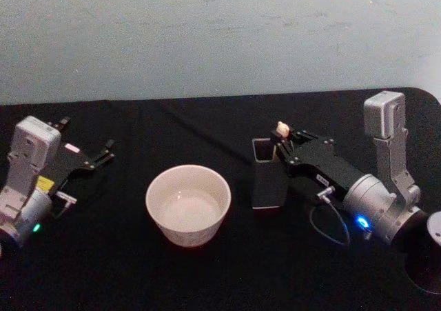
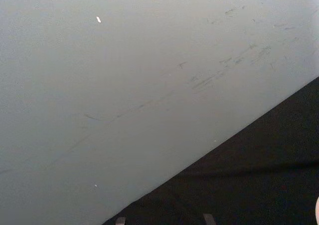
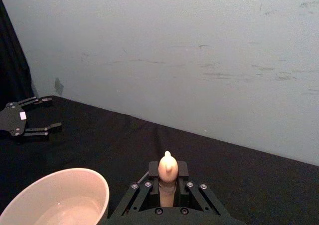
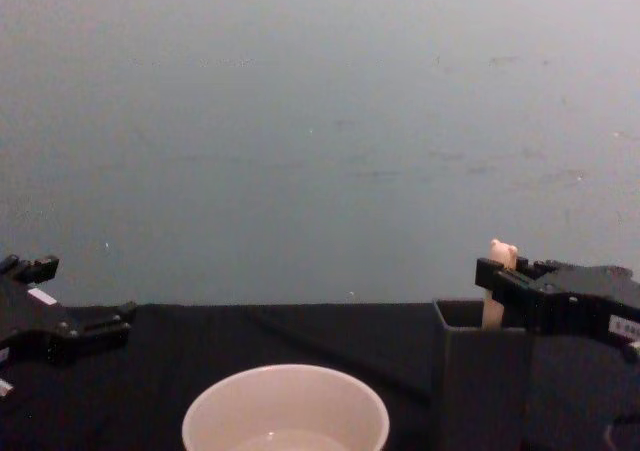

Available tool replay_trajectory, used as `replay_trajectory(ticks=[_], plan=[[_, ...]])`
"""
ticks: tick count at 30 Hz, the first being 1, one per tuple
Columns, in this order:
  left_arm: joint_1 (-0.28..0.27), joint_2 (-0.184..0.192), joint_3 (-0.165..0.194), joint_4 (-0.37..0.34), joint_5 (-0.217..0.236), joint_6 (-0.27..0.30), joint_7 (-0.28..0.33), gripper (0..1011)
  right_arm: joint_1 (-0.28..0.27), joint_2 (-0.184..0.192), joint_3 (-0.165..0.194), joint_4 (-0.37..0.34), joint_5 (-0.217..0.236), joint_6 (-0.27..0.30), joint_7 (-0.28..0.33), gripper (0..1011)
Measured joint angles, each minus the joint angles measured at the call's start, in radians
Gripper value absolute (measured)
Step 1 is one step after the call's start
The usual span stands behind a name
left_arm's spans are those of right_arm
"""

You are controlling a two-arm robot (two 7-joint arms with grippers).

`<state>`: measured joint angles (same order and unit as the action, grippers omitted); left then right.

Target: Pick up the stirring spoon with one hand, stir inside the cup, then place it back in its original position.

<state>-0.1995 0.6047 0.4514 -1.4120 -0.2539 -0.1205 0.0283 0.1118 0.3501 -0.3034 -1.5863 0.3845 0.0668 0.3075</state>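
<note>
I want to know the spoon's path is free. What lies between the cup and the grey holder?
Nothing: in the head view only bare black table lies between the cup and the holder, where the right gripper grips the stirring spoon.

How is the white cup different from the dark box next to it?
The cup is round and cream-white; the holder is square-sided and dark grey. The cup is wide and low; the holder is narrow and taller. The cup has no spoon in it; the holder has the stirring spoon standing in it, with the right gripper at the spoon's handle. Both stand upright, open on top, on the black table. The left gripper waits open, far from both.
</note>
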Motion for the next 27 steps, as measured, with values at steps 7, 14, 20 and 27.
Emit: replay_trajectory(ticks=[7,14,20,27], plan=[[0.000,0.000,0.000,0.000,0.000,0.000,0.000,1001,0.000,0.000,0.001,-0.001,0.002,0.000,0.000,248],[0.000,0.000,0.000,0.000,0.000,0.000,0.000,1001,0.000,0.000,0.001,-0.001,0.003,0.000,0.000,488],[0.000,0.000,0.000,0.000,0.000,0.000,0.000,1001,0.000,0.000,0.001,-0.001,0.004,0.000,0.001,691],[0.000,0.000,0.000,0.000,0.000,0.000,0.000,1001,0.000,0.000,0.001,-0.001,0.005,0.000,0.001,892]])
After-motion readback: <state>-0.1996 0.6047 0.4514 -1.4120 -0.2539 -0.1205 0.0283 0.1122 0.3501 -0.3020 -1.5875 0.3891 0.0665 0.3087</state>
